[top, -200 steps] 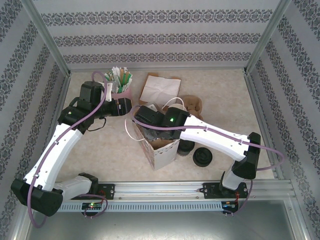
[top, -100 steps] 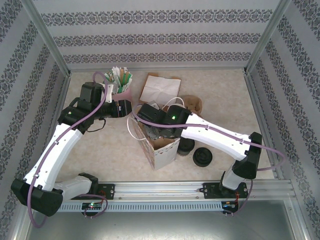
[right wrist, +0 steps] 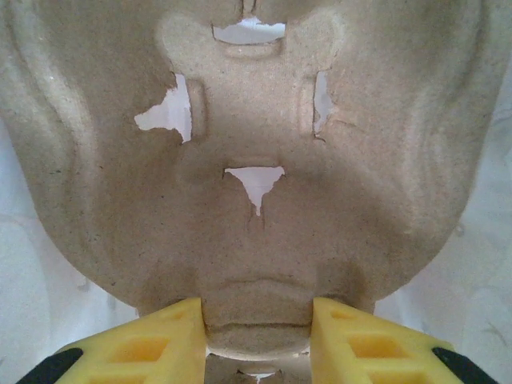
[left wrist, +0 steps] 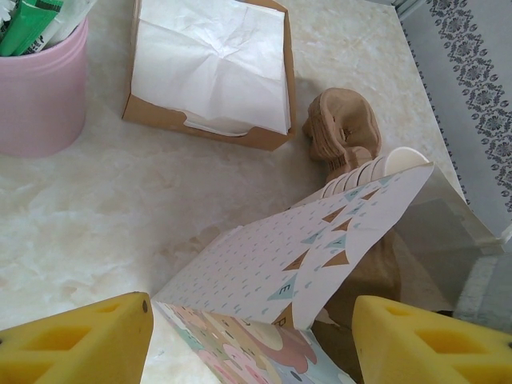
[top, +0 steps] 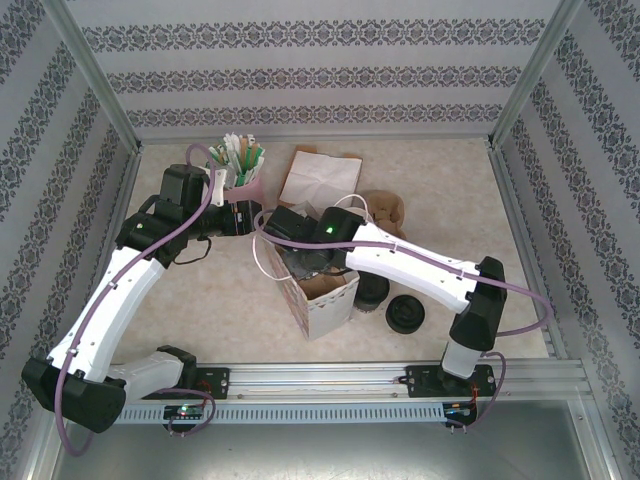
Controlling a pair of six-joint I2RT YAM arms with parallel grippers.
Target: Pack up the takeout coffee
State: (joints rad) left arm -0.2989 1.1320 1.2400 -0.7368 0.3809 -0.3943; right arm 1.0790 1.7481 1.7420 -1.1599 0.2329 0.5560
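Observation:
A patterned white paper bag (top: 325, 305) stands open near the middle of the table. My right gripper (right wrist: 258, 320) reaches into its mouth and is shut on a tab of a brown moulded-pulp cup carrier (right wrist: 256, 120); white bag wall shows through the carrier's holes. My left gripper (left wrist: 252, 340) is open at the bag's far-left rim, its yellow fingers (left wrist: 76, 340) standing wide on either side of the bag's patterned wall (left wrist: 304, 256) without touching it. A round black lid (top: 372, 291) shows just right of the bag, half under my right arm; I cannot tell whether this is the takeout coffee.
A stack of loose black lids (top: 405, 313) lies right of the bag. Brown pulp carriers (left wrist: 340, 132) and a stack of lidless cream cups (left wrist: 364, 170) lie behind it. Further back are a napkin box (left wrist: 212, 64) and a pink pot of packets (left wrist: 40, 96). Walls close in on three sides.
My right arm has shifted a little to the left, its elbow swinging in and its wrist moving further over the bag's mouth. The left arm has stayed put.

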